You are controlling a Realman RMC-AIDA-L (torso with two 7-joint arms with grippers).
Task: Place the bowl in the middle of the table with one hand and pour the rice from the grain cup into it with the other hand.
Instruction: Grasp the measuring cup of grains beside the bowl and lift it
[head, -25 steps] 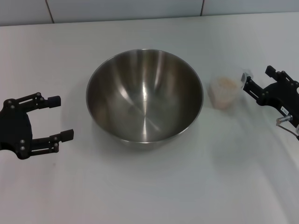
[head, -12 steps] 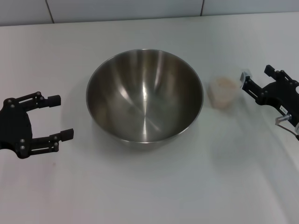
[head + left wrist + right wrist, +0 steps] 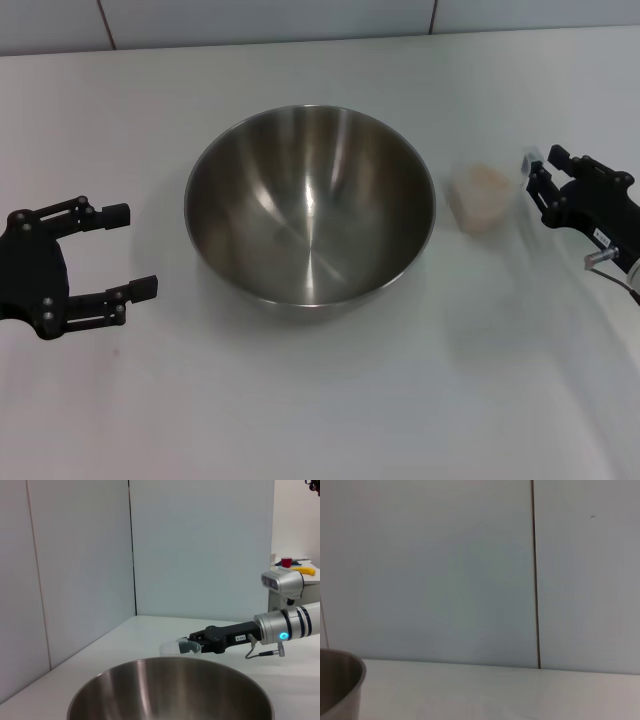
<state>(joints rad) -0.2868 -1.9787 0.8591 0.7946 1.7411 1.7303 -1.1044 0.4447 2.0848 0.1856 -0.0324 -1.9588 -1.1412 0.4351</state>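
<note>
Bowl: I see the stainless-steel mixing bowl (image 3: 310, 210) standing upright near the middle of the surface (image 3: 320, 410). Its inside is bare metal; no grains show in it in the head view.
Bowl, other views: I see its rim and inner wall (image 3: 170, 690) low in the left wrist view, and a part of its outer wall (image 3: 340, 682) at the edge of the right wrist view.
Grain cup: I see the clear plastic cup (image 3: 483, 200) standing on the surface to the robot's right of the bowl, near it but apart from it. Its rim (image 3: 180, 647) shows just beyond the bowl's far edge in the left wrist view.
Rice: I see a pale beige heap (image 3: 482, 183) inside the cup.
Right hand: I see the right hand (image 3: 537, 172) just beside the cup, on the side away from the bowl, fingers pointing at the cup. Whether the tips touch the cup wall I cannot tell, but the fingers are apart and closing. In the left wrist view this hand (image 3: 187, 644) reaches to the cup's rim.
Left hand: I see the left hand (image 3: 130, 250) low over the surface to the robot's left of the bowl, well apart from it, fingers spread wide and holding nothing.
Surroundings: I see a pale tiled wall (image 3: 300, 20) along the far edge of the surface.
</note>
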